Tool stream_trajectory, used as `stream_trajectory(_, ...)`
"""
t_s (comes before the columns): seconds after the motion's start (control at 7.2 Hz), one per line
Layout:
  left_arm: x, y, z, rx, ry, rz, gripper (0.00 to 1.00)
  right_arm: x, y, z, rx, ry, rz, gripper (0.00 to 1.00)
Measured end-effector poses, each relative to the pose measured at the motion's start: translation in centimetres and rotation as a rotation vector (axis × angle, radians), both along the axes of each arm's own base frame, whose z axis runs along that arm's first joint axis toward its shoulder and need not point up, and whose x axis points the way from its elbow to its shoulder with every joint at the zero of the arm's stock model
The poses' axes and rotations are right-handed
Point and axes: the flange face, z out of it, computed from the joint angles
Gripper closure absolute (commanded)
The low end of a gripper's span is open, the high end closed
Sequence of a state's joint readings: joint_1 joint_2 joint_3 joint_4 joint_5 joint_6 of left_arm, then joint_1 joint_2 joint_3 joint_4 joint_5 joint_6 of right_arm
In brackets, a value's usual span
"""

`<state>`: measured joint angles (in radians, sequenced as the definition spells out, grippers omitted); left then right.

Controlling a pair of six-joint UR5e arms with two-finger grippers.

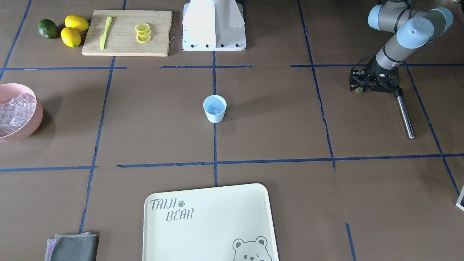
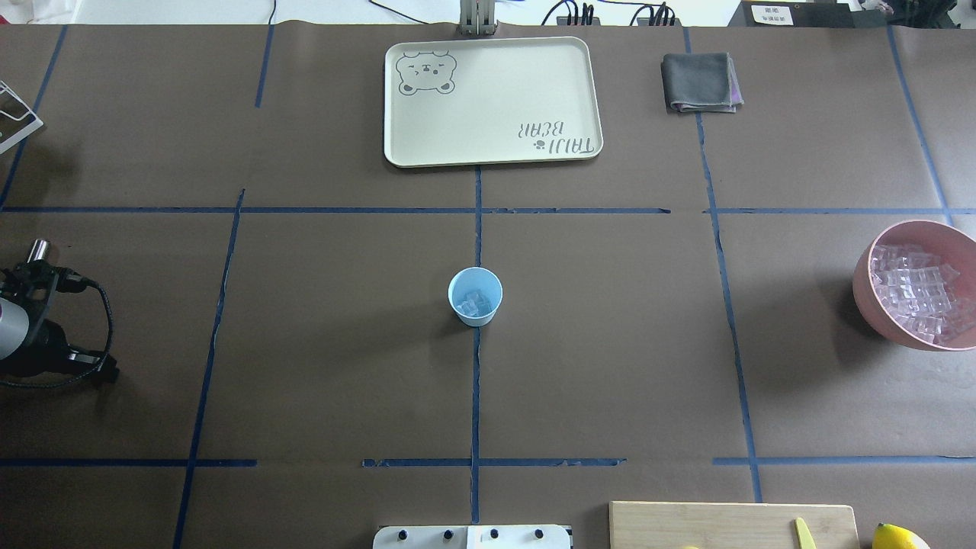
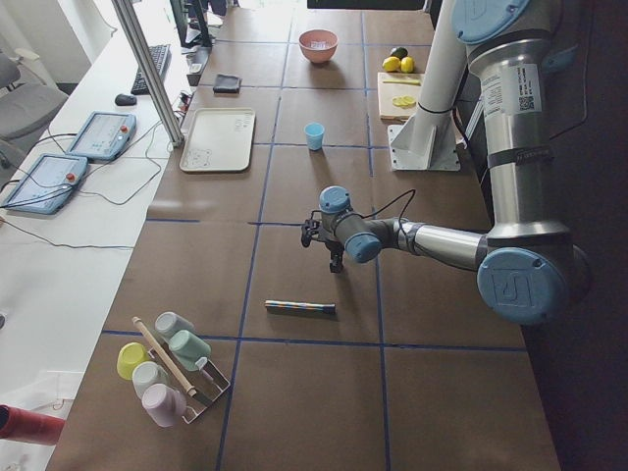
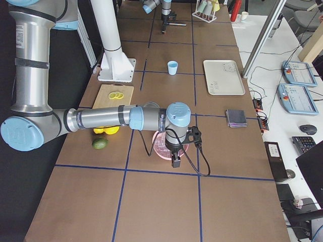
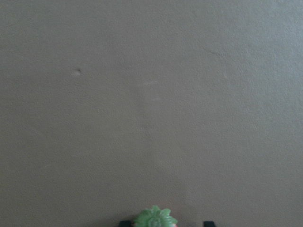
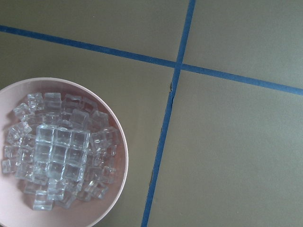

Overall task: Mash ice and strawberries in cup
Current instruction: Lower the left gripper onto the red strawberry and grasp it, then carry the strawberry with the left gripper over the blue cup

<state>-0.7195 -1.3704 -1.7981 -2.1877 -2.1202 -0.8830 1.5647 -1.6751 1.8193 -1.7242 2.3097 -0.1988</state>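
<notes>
The light blue cup [image 1: 214, 117] stands upright at the table's centre, also in the overhead view [image 2: 476, 320]. A few clear ice cubes [image 1: 216, 110] lie inside it. More ice [image 6: 61, 156] fills the pink bowl [image 6: 120, 137] at the robot's right. Far out on the robot's left, my left gripper [image 1: 359, 88] hangs low over the table, closing around the strawberry [image 5: 155, 218], whose green top shows between the fingertips. My right gripper [image 4: 175, 162] hovers over the pink bowl; I cannot tell whether it is open or shut.
A metal rod [image 1: 404, 114] lies on the table beside the left gripper. A cream tray [image 1: 203, 232] and grey cloth [image 1: 74, 247] sit at the far edge. A cutting board [image 1: 159, 32] with lemon slices, lemons [image 1: 70, 36] and a cup rack [image 3: 167, 368] are around.
</notes>
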Motion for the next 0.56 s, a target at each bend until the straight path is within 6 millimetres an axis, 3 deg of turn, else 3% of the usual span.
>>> stream_trajectory(0.28, -0.2, -0.1, -1.2, 0.020, 0.013, -0.007, 1.00, 0.0, 0.0, -0.1, 0.001, 0.000, 0.000, 0.01)
stream_trajectory(0.56, 0.1, -1.6, -5.2, 0.099, 0.054, -0.047, 1.00, 0.0, 0.0, -0.3, 0.005, -0.001, 0.001, 0.01)
